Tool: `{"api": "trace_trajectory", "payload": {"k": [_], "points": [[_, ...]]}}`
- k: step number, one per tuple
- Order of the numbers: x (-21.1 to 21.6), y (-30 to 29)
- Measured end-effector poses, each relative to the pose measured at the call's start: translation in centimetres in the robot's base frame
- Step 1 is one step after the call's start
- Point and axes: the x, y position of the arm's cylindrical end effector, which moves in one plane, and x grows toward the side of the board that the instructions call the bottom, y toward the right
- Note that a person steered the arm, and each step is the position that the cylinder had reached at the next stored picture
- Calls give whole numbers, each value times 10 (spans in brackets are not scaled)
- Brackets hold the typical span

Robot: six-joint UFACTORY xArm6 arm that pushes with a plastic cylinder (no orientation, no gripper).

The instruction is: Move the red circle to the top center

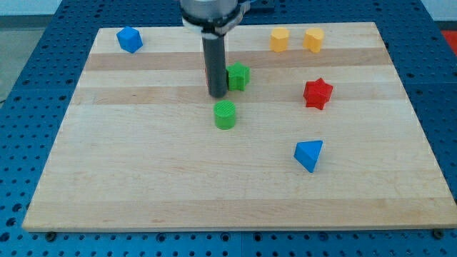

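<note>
My tip rests on the wooden board near the top center. The red circle is almost fully hidden behind the rod; only a thin red sliver shows at the rod's left edge, just above the tip. A green block sits right beside the rod on its right. A green circle lies just below and slightly right of the tip, apart from it.
A blue block is at the top left. Two yellow blocks are at the top right. A red star is at the right. A blue triangle is lower right.
</note>
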Motion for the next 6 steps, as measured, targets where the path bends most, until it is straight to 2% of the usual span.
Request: {"api": "trace_trajectory", "payload": {"k": [1,3,5,6], "points": [[-33,-4],[-46,-47],[-64,4],[-67,-8]]}}
